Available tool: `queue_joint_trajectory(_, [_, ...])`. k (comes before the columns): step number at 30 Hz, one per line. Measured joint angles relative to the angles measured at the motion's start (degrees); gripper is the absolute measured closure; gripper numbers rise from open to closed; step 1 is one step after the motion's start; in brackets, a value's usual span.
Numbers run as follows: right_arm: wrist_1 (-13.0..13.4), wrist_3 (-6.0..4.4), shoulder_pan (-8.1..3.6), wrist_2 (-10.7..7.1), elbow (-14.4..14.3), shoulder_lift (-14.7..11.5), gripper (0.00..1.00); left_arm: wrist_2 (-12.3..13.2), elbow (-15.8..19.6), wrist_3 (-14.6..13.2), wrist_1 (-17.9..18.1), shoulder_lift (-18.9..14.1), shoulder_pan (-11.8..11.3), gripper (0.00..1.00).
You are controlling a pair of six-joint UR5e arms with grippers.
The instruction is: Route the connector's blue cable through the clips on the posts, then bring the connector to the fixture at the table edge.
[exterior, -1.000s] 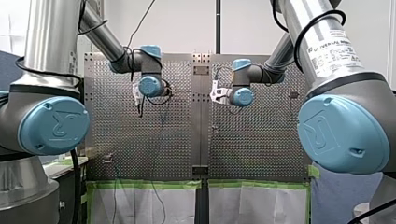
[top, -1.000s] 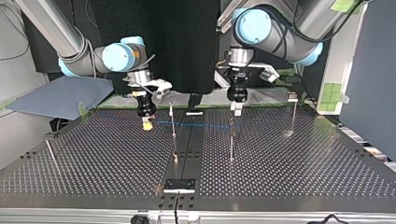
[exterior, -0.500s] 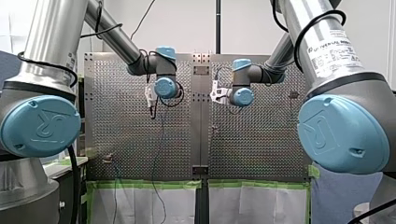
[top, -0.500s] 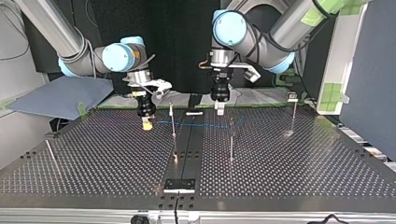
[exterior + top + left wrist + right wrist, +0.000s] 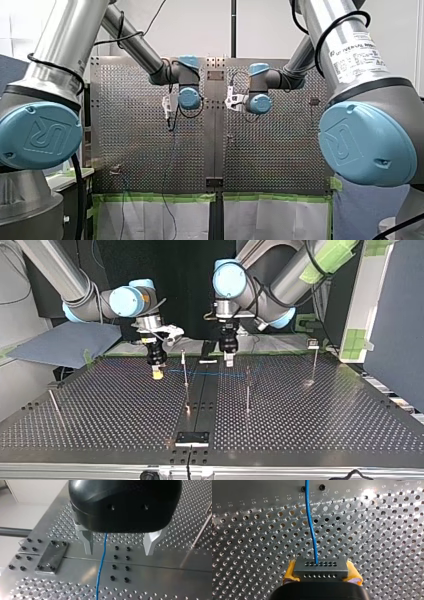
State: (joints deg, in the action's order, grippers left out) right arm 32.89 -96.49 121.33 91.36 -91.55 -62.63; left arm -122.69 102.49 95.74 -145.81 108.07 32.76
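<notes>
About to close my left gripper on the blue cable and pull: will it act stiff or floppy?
Probably floppy and light: the blue cable leaves the connector in a soft, wavy bend. It looks thin between my left gripper's open fingers and lies nearer one of them, so it may slip aside before they close.

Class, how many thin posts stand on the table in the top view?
4, in the top view: far-left post at the view's left, centre-left post and centre-right post flanking the middle seam, far-right post. Others may be hidden.

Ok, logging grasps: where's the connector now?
The connector is clamped between my right pincer's yellow pads, at the top view's left, above the perforated table.
</notes>
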Motion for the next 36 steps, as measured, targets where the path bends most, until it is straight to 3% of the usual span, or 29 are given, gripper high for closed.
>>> queue_joint_trajectory(10, [0.24,-0.03,0.00,0.03,0.00,0.01,1.00,-0.35,-4.75,0.06,-0.85,1.26,-0.16,0.00])
queue_joint_trajectory(25, [0.06,0.07,0.00,-0.03,0.00,0.04,1.00,-0.49,-7.96,0.04,-2.26,5.15,-0.54,0.00])
queue_joint_trajectory(36, [-0.01,0.20,0.00,-0.03,0.00,0.08,1.00,-3.38,-9.24,-0.08,-2.27,5.24,-0.97,0.00])
